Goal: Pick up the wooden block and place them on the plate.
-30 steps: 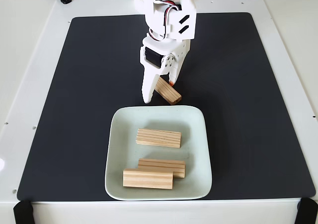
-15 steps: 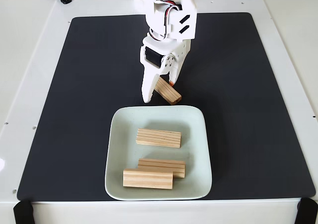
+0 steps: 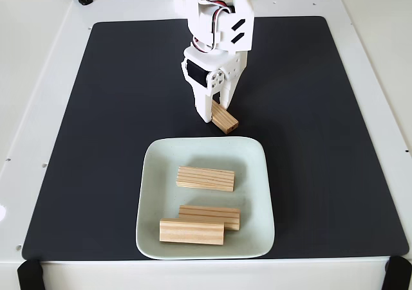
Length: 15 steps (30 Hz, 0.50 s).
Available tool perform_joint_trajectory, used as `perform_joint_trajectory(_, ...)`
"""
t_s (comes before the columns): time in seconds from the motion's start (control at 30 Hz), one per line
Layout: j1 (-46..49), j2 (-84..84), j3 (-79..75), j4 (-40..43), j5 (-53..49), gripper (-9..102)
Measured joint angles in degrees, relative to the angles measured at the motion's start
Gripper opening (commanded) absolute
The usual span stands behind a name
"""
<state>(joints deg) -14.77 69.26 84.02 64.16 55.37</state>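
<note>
From the fixed view I have the white arm (image 3: 215,20) reaching down from twelve o'clock over the black mat (image 3: 96,110) that covers most of the white bench (image 3: 32,58). The gripper (image 3: 214,112) points down with its jaws drawn in on a wooden block (image 3: 224,118), the white finger (image 3: 205,107) on the block's nine o'clock side and the other finger on the far side; the jaws stand only as wide as the block between them. That block lies flat on the mat, its near end toward five o'clock, and sits just beyond the twelve o'clock rim of the plate (image 3: 151,174). The pale mint square plate lies toward six o'clock on the mat and carries three more wooden blocks: one (image 3: 205,179) across the plate's middle, a second (image 3: 209,217) nearer six o'clock, and a third (image 3: 192,231) right against it on the seven o'clock side, overlapping its front edge. All three lie flat with their grain running roughly from nine to three o'clock.
</note>
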Motion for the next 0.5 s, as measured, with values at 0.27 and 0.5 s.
perform_joint_trajectory(0.27, -1.76, 3.08, 1.41, 0.00, -0.44, 0)
perform_joint_trajectory(0.5, -6.24, 23.47, 12.04, 0.00, -10.99, 0)
